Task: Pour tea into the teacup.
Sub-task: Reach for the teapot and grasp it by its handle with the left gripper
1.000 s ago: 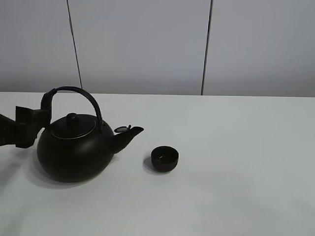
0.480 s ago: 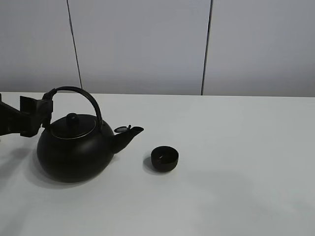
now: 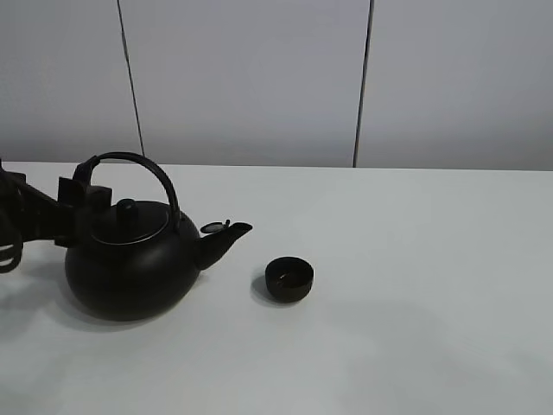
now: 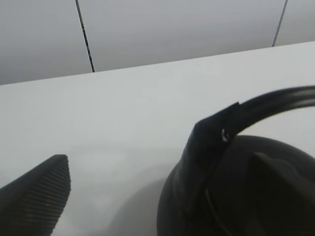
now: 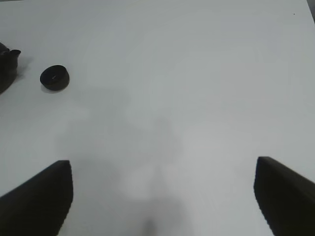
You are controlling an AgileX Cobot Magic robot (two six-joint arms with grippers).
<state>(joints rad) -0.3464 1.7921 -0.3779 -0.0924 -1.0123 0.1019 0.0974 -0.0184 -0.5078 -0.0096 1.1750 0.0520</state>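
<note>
Across white tabletop (image 3: 415, 277), kettle (image 3: 130, 268), teacup (image 3: 289, 279) near spout (image 3: 232, 235), seemingly grey panelled wall (image 3: 251, 78).

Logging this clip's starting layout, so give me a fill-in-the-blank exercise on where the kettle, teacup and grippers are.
1. The kettle stands upright on the ___.
2. The teacup sits just beyond the tip of the kettle's ___.
3. The left gripper is beside the kettle's arched ___.
4. The right gripper has its jaws ___, with nothing between them.
Missing words: table; spout; handle; open.
</note>
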